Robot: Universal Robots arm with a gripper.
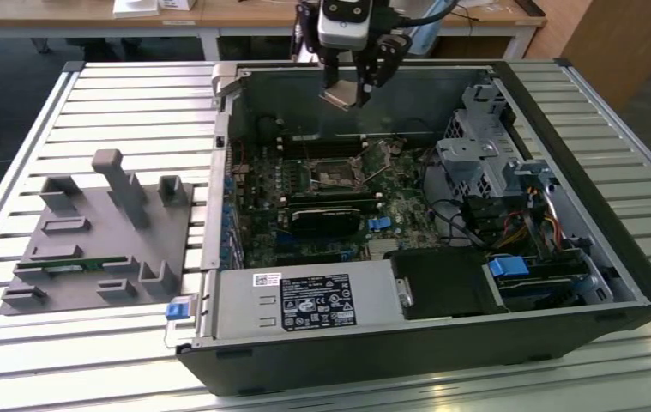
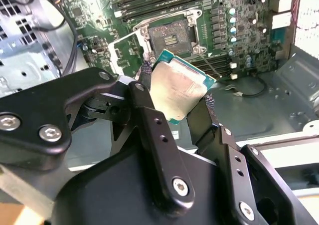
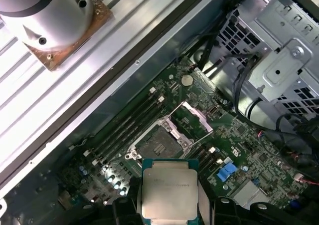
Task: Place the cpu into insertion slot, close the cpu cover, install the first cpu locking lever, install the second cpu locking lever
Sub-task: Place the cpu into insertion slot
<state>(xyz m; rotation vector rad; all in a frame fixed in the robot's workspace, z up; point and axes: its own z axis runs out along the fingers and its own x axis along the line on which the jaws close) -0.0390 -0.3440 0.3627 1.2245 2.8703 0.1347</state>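
The open computer case and its green motherboard lie well below the gripper. Down there the cpu cover stands swung open beside the bare insertion slot. The jaws pinch the edges of the tilted cpu. Placement is in hand; seating likely calls for levelling and squaring it.

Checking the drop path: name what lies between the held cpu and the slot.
Nothing; bare air from cpu to slot in the exterior view.
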